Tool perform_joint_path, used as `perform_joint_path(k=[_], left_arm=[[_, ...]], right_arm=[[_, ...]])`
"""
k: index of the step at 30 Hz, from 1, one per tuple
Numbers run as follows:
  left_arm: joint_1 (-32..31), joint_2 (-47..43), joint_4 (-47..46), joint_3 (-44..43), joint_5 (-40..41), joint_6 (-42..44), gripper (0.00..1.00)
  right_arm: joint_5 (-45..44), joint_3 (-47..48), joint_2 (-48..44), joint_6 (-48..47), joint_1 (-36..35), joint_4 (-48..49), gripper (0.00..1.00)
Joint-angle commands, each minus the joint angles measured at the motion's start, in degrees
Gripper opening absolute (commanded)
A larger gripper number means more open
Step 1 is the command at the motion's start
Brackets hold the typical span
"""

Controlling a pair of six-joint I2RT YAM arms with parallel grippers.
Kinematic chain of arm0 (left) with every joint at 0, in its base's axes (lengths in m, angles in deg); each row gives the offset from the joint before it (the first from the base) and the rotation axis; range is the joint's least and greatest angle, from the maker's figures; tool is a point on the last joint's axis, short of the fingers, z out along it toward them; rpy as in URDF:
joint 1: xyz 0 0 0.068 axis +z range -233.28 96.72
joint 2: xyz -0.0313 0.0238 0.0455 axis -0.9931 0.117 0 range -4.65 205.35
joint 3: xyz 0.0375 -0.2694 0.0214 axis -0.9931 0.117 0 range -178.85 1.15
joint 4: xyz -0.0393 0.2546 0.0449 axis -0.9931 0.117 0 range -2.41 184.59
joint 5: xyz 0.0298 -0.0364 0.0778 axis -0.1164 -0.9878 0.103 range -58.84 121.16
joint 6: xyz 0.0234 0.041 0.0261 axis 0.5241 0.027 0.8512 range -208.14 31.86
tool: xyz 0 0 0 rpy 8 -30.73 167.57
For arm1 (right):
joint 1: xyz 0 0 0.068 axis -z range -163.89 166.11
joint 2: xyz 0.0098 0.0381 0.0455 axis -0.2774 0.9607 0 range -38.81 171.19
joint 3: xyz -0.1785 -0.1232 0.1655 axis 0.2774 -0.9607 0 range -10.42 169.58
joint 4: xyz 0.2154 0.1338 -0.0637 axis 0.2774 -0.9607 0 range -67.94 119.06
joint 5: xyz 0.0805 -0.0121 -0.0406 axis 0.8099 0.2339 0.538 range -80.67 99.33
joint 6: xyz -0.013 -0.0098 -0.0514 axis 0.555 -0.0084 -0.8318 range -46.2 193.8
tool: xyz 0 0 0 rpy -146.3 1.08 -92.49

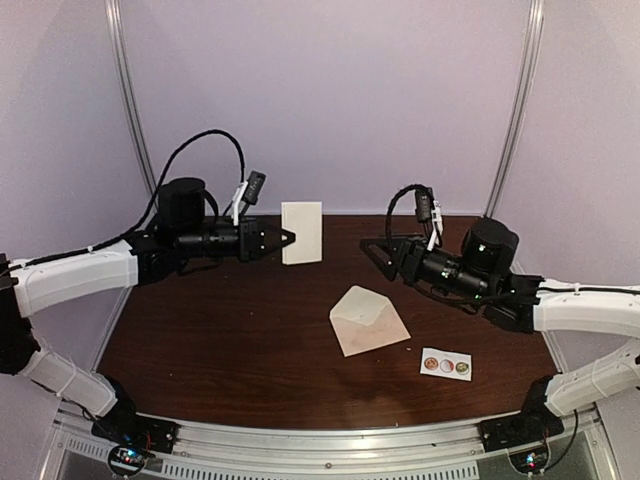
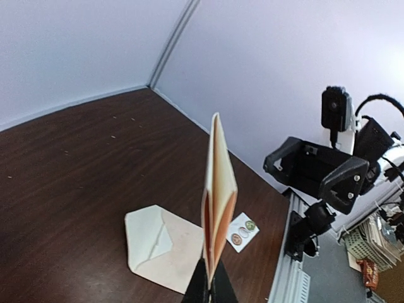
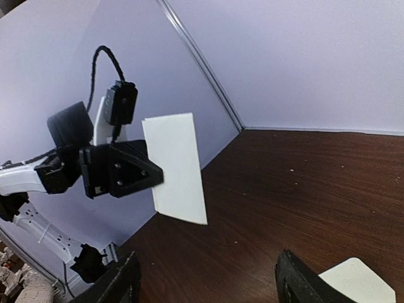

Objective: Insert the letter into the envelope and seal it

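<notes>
**Letter in the air, envelope lying loose**

My left gripper [image 1: 290, 238] is pinched fully shut on one edge of the folded letter [image 1: 303, 232]. It holds the letter upright in the air over the far half of the table [image 1: 200, 340], a little left of the middle. My right gripper [image 1: 372, 258] stands wide open with nothing in it. It hovers right of the middle, facing the letter and well apart from it.

The envelope [image 1: 368, 320] lies flat on the table, right of the middle and nearer the near edge than the far one. Its pointed flap is open. Nothing touches it.

My worries from here:
- I grip the letter only by a thin margin, so a quick swing down could make it pivot or slip out.
- Seen edge-on from my left wrist, the folded layers gape a little. I judge they could catch on the envelope's mouth instead of sliding in.
- Nothing pins the envelope down. A push from the letter would probably shove it across the table unless my free gripper steadies it or lifts its mouth first.
- The sticker strip [image 1: 446, 365] lies near the right near corner, where my right arm could sweep it off.

I can read no brand, label or writing. The three round stickers carry designs too small to make out.
</notes>
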Motion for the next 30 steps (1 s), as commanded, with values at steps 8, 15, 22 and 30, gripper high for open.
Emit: perform_joint_path(k=[8, 15, 22, 30], left_arm=[[20.19, -4.47, 12.19, -4.51, 2.10, 17.60, 0.00], [21.84, -6.22, 13.70, -2.60, 3.97, 17.17, 0.00], [21.84, -5.34, 13.43, -2.40, 0.81, 15.53, 0.00], [21.84, -4.85, 13.41, -2.53, -0.02, 15.46, 0.00]], right_arm=[[-13.21, 2.49, 15.55, 4.83, 2.58, -12.61, 0.81], [-12.33, 6.70, 28.44, 5.49, 4.29, -9.75, 0.83], [-11.08, 9.01, 38.19, 5.12, 6.91, -5.44, 0.84], [-2.24, 13.32, 45.88, 1.51, 7.13, -2.22, 0.83]])
